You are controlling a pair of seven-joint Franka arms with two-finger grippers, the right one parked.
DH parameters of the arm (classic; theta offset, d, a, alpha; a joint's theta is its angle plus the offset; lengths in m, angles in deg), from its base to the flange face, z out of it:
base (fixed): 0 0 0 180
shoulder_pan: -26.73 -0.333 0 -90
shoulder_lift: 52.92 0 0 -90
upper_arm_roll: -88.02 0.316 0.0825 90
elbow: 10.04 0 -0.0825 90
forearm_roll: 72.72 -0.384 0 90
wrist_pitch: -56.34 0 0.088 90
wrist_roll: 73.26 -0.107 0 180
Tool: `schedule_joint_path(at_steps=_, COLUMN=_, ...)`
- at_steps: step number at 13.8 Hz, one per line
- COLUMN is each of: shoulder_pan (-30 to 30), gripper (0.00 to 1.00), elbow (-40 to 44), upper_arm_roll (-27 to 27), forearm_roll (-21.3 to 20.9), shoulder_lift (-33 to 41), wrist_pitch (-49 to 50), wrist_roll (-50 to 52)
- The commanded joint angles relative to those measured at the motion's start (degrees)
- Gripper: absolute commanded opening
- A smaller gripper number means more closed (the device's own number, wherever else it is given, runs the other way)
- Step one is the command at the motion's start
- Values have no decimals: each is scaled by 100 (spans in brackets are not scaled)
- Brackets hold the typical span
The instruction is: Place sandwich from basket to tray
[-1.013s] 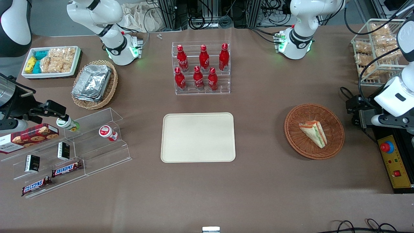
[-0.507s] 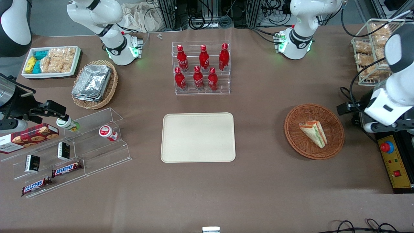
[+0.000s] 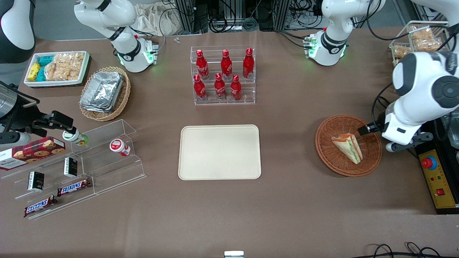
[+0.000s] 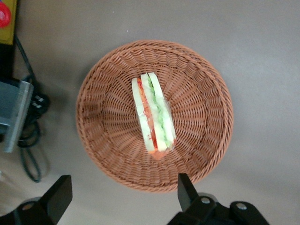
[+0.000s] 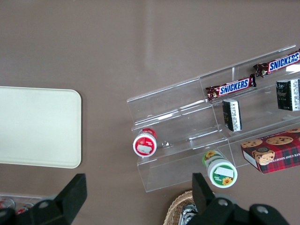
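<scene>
The sandwich [image 3: 348, 147] [image 4: 153, 115], a pale wedge with orange-red and green stripes, lies in the round reddish-brown basket [image 3: 324, 150] [image 4: 103, 154] toward the working arm's end of the table. My left gripper [image 4: 123, 194] hangs above the basket's rim, open wide and holding nothing, clear of the sandwich. One black fingertip [image 3: 363, 129] shows over the rim in the front view. The cream tray [image 3: 219, 152] [image 5: 37, 126] lies bare in the middle of the table.
A control box with a red button [image 3: 435, 179] sits beside the basket. A rack of red bottles [image 3: 224, 75] stands farther from the front camera than the tray. An acrylic snack shelf [image 3: 79, 161] and a tan basket of foil trays [image 3: 104, 93] are toward the parked arm's end.
The left arm has swung in from the table's end toward the basket, bringing the gripper over the basket's rim. The sandwich and tray have not moved.
</scene>
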Motion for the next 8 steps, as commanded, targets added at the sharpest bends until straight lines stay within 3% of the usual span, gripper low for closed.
schedule_joint_path(at_steps=1, shoulder_pan=-1, gripper=100, elbow=-945, upper_arm_roll=12, forearm_roll=-95, shoulder_lift=228, wrist_pitch=-897, wrist_roll=879)
schedule_joint_path(at_steps=8, shoulder_pan=-28, gripper=100, elbow=-1342, upper_arm_roll=38, forearm_roll=-165, shoulder_lift=-149, wrist_pitch=-1585, wrist_roll=1021)
